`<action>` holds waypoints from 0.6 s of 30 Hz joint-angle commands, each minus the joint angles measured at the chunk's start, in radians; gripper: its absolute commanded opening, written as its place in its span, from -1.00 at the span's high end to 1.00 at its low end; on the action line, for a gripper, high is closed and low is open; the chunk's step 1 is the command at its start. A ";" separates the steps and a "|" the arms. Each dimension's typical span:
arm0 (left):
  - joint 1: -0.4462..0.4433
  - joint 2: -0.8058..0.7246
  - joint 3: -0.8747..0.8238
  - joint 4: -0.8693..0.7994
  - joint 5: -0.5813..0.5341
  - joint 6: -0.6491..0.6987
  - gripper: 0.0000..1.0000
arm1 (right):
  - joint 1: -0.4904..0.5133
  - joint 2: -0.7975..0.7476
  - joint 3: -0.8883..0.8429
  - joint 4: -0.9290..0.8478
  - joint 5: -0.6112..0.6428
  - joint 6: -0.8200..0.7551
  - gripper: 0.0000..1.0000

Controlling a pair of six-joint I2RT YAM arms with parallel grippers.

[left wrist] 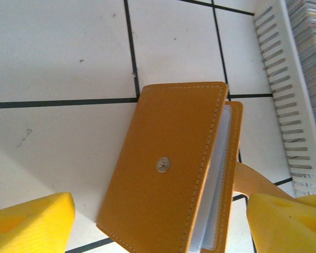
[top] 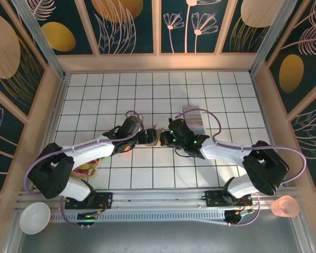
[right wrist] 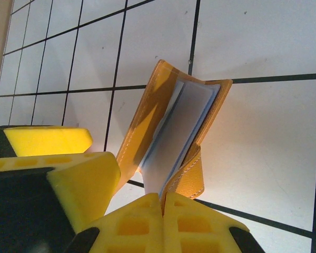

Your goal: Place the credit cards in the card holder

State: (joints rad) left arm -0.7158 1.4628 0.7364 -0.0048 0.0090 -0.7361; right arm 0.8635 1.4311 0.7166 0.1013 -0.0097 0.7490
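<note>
Preparation, it seems: right gripper (right wrist: 163, 208) clamped shut on the card holder (right wrist: 174, 126) at its lower edge, pale leaves fanned above its tips. Left gripper (left wrist: 163, 221) gapes wide, the holder between its fingers, untouched. Next, I judge, a pinch on the card holder.

card holder (right wrist: 145, 118) held half open above white tiled table (right wrist: 263, 158) w/ pale inner leaves showing & clasp tab at its btm right. right gripper (right wrist: 163, 204) just below it, pads pressed together on an inner leaf. left gripper (right wrist: 101, 152) just left of it, fingers apart.
</note>
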 commanded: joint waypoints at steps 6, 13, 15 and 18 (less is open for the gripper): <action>0.010 0.063 0.075 -0.065 -0.023 0.070 -0.70 | -0.004 -0.017 0.038 0.011 -0.010 -0.013 1.00; 0.021 0.079 0.089 -0.082 -0.075 0.081 -0.18 | -0.006 -0.020 0.031 -0.015 0.008 -0.018 1.00; 0.027 0.085 0.090 -0.077 -0.063 0.084 -0.11 | -0.008 -0.025 0.027 -0.019 0.011 -0.022 1.00; 0.031 0.104 0.101 -0.082 -0.054 0.087 0.21 | -0.014 -0.031 0.022 -0.029 0.019 -0.028 1.00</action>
State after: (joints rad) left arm -0.6930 1.5440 0.8116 -0.0647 -0.0364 -0.6609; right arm 0.8616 1.4307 0.7303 0.0956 -0.0090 0.7387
